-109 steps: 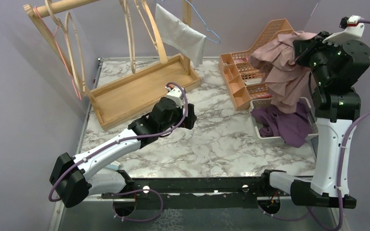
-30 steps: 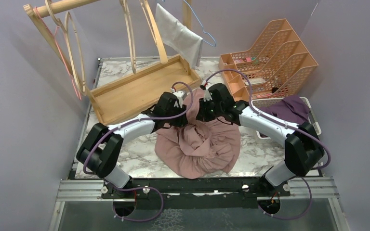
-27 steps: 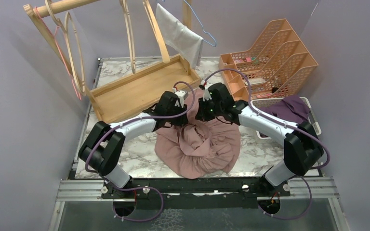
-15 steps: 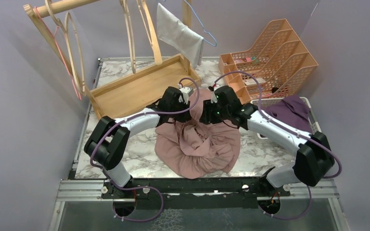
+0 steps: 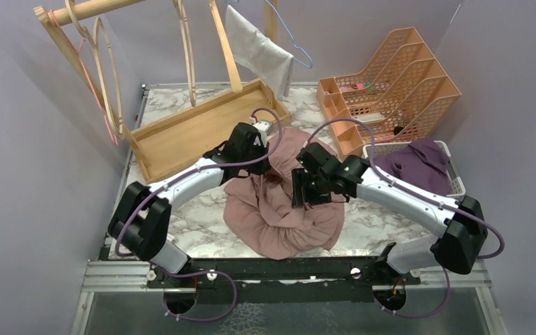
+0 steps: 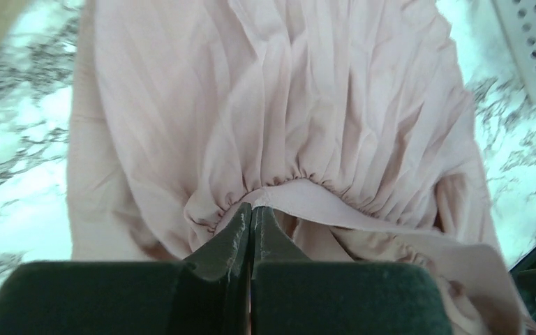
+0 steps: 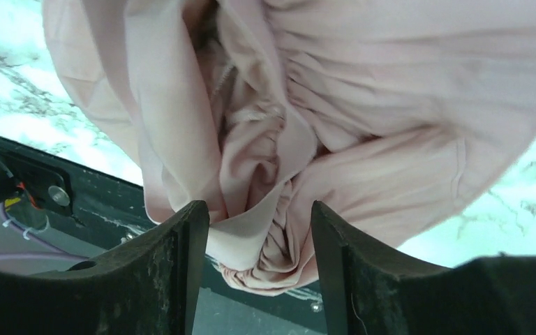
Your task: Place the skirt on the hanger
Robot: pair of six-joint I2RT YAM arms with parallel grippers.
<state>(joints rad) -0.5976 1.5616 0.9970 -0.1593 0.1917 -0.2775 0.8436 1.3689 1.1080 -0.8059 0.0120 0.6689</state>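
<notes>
1. Moved since a second ago: right gripper (image 7: 257, 209) has drawn back toward the near side of the skirt, and its jaws have parted. It is now released, fingers wide, above the crumpled middle of the garment. Whether it touches the cloth cannot be told.
2. Also changed: left gripper (image 6: 251, 213) has closed. It is clenched on the gathered waistband within the heaped skirt.
3. Garment: skirt, dusty pink, finely pleated, with an elasticated waistband. It lies in a rumpled round heap at mid-table between the two arms and is on no hanger.
4. Fixture: blue wire hanger (image 5: 306, 52), hung at the back, with a white cloth (image 5: 258, 49) draped on it.
5. Fixture: wooden rack (image 5: 77, 12) with hanging hoops (image 5: 105, 70), far left; wooden tray (image 5: 202, 129) below it.
6. Surface: table (image 5: 195, 223), white marble pattern with grey veining.
7. Far right: orange mesh organiser (image 5: 405, 70); white basket (image 5: 458, 183) holding a purple garment (image 5: 415, 164).
8. Room: plain lilac walls on three sides.
</notes>
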